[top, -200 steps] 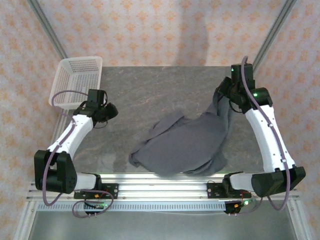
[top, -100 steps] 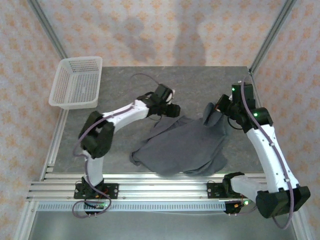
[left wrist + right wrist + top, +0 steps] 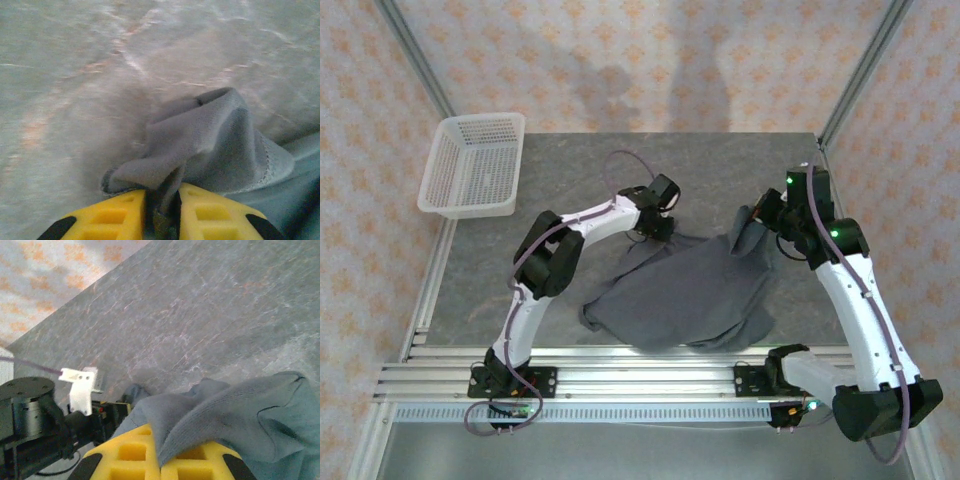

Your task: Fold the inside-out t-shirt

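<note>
The inside-out t-shirt is a dark slate-grey heap lying rumpled on the middle of the table, towards the near edge. My left gripper sits at its far left corner. In the left wrist view the yellow fingers are closing on a bunched fold of the shirt, which rises just off the tabletop. My right gripper holds the shirt's far right corner, lifted well clear of the table. In the right wrist view grey cloth drapes over and between the shut yellow pads.
A white mesh basket stands at the table's far left corner. The grey stone tabletop lies bare behind the shirt. Metal frame posts rise at the two far corners. The left arm's wrist shows across from the right gripper.
The left arm swung from beside the basket over to the shirt's far left corner, opened, and is closing on the cloth. The right gripper, still holding its corner, lowered and moved slightly inward.
</note>
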`<state>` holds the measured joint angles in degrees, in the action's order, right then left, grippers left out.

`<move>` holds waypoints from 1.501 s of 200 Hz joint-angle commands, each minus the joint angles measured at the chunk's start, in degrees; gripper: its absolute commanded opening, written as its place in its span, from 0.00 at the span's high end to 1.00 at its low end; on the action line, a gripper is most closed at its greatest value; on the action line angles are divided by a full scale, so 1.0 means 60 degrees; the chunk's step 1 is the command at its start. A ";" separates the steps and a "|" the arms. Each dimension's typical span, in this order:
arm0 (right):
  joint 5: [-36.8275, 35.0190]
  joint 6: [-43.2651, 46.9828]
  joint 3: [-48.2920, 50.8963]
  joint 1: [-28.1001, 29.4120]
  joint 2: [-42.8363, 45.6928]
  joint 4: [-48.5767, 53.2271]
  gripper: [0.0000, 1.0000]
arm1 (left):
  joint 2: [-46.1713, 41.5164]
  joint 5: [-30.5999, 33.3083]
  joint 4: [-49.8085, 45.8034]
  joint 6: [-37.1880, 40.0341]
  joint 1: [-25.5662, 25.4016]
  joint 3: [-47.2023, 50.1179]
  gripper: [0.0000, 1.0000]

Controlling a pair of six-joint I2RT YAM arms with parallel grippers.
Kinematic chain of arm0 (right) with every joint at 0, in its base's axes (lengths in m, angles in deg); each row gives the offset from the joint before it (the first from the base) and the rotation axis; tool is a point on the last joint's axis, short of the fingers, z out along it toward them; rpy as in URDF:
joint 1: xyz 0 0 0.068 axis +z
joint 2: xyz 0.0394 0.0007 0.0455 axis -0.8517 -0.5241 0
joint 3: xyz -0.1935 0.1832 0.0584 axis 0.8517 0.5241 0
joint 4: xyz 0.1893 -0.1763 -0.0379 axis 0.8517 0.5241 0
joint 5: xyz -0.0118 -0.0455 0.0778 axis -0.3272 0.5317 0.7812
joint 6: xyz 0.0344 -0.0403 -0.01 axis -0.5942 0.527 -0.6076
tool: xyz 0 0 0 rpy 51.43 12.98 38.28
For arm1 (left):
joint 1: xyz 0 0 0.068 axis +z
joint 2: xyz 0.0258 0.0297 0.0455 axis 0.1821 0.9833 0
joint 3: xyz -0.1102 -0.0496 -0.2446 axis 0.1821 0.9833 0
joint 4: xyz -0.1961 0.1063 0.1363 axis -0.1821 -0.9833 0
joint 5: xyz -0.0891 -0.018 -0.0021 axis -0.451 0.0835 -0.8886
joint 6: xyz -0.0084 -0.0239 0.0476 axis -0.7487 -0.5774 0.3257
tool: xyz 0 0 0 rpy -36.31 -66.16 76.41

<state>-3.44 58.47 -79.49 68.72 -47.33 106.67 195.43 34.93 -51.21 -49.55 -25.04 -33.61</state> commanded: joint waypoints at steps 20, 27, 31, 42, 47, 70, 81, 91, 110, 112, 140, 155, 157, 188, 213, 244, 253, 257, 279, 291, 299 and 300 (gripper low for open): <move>-0.1546 -0.0179 -0.0776 -0.0037 0.0331 0.0775 1.00 | -0.1193 0.0424 0.0619 -0.0868 0.2149 0.1410 0.81; -0.1444 -0.0136 -0.0847 -0.0046 0.0285 0.0838 1.00 | -0.1373 -0.0043 0.0826 -0.0946 0.2434 0.1679 0.80; -0.1333 -0.0120 -0.0875 -0.0041 0.0250 0.0847 1.00 | -0.1493 -0.0280 0.0936 -0.0963 0.2558 0.1833 0.79; -0.0982 -0.0089 -0.0876 -0.0040 0.0172 0.0792 1.00 | -0.1828 -0.0804 0.1174 -0.0956 0.2763 0.2192 0.73; -0.0821 -0.0097 -0.0869 -0.0039 0.0137 0.0730 1.00 | -0.1992 -0.0984 0.1281 -0.0935 0.2806 0.2343 0.70; -0.0029 -0.0117 -0.0814 -0.0049 -0.0076 0.0463 1.00 | -0.2506 -0.1275 0.1372 -0.0966 0.2852 0.2701 0.58; 0.0218 -0.0099 -0.0887 -0.0040 -0.0180 0.0467 1.00 | -0.2737 -0.1246 0.1354 -0.0949 0.2886 0.2844 0.54; 0.0355 -0.0043 -0.0945 -0.0039 -0.0218 0.0494 1.00 | -0.2961 -0.1136 0.1389 -0.0936 0.2891 0.3019 0.52; 0.0603 0.0060 -0.0926 -0.0042 -0.0234 0.0457 1.00 | -0.3490 -0.1638 0.1718 -0.0761 0.2719 0.3296 0.47; 0.0630 0.0052 -0.0910 -0.0049 -0.0231 0.0453 1.00 | -0.3511 -0.1628 0.1694 -0.0691 0.2667 0.3279 0.47; 0.0913 -0.0087 -0.0780 -0.0037 -0.0248 0.0204 1.00 | -0.3087 0.0741 0.0252 0.0731 0.1525 0.2275 0.37; 0.1003 -0.0144 -0.0705 -0.0045 -0.0198 0.0116 1.00 | -0.2148 0.2002 -0.0516 0.1209 0.1212 0.1593 0.36; 0.1009 -0.0147 -0.0712 -0.0038 -0.0184 0.0123 1.00 | -0.2044 0.2066 -0.0604 0.1259 0.1195 0.1524 0.36; 0.0786 0.0005 -0.0778 -0.0040 -0.0086 0.0348 1.00 | -0.1047 0.2985 -0.0865 0.1885 0.1148 0.1086 0.35; 0.0805 -0.0024 -0.0726 -0.0048 -0.0073 0.0306 1.00 | -0.0755 0.3658 -0.0397 0.2071 0.1146 0.1081 0.34; 0.0850 -0.0090 -0.0756 -0.0037 -0.0087 0.0287 1.00 | -0.0802 0.4595 0.0210 0.1976 0.1299 0.1168 0.42; 0.0849 -0.0078 -0.0777 -0.0048 -0.0088 0.0332 1.00 | -0.0863 0.4581 0.0309 0.1880 0.1461 0.1177 0.45; 0.0835 -0.0082 -0.0783 -0.0047 -0.0077 0.0355 1.00 | -0.0867 0.4556 0.0327 0.1837 0.1541 0.1174 0.46; 0.0769 -0.0057 -0.0817 -0.0037 -0.0001 0.0423 1.00 | -0.0690 0.4281 0.0120 0.1670 0.2063 0.0850 0.52; 0.0726 -0.0066 -0.0795 -0.0040 0.0045 0.0437 1.00 | -0.0609 0.4066 0.0109 0.1652 0.2341 0.0753 0.56; 0.0664 -0.0061 -0.0819 -0.0037 0.0076 0.0477 1.00 | -0.0597 0.3841 0.0102 0.1625 0.2520 0.0722 0.57; 0.0654 -0.0064 -0.0820 -0.0044 0.0082 0.0487 1.00 | -0.0600 0.3809 0.0098 0.1631 0.2543 0.0721 0.57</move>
<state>1.58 58.05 -83.14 68.68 -48.62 109.05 191.74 57.31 -50.51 -39.15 -13.56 -26.90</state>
